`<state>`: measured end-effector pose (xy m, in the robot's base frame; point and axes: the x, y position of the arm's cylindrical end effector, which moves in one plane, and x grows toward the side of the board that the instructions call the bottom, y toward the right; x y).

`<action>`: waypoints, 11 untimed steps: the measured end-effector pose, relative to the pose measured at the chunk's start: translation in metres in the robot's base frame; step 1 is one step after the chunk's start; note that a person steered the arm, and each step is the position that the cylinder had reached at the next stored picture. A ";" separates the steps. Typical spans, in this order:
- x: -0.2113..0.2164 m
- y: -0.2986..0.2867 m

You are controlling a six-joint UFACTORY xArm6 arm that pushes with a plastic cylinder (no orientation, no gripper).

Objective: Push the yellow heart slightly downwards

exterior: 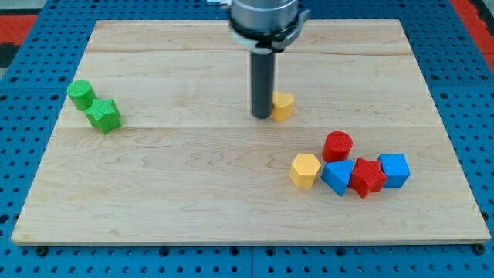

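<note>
The yellow heart (283,106) lies a little above the middle of the wooden board (193,193), partly hidden on its left side by my rod. My tip (262,116) rests on the board right at the heart's left edge, touching or nearly touching it. The rod rises straight up to the arm's grey end at the view's top.
A yellow hexagon (306,170), a red cylinder (337,145), a blue triangle-like block (338,177), a red star (367,177) and a blue block (394,170) cluster at lower right. A green cylinder (79,93) and a green star (103,116) sit at the left.
</note>
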<state>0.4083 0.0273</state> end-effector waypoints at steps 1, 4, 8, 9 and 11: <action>-0.007 -0.011; -0.033 0.054; -0.022 0.054; -0.018 0.054; -0.012 0.039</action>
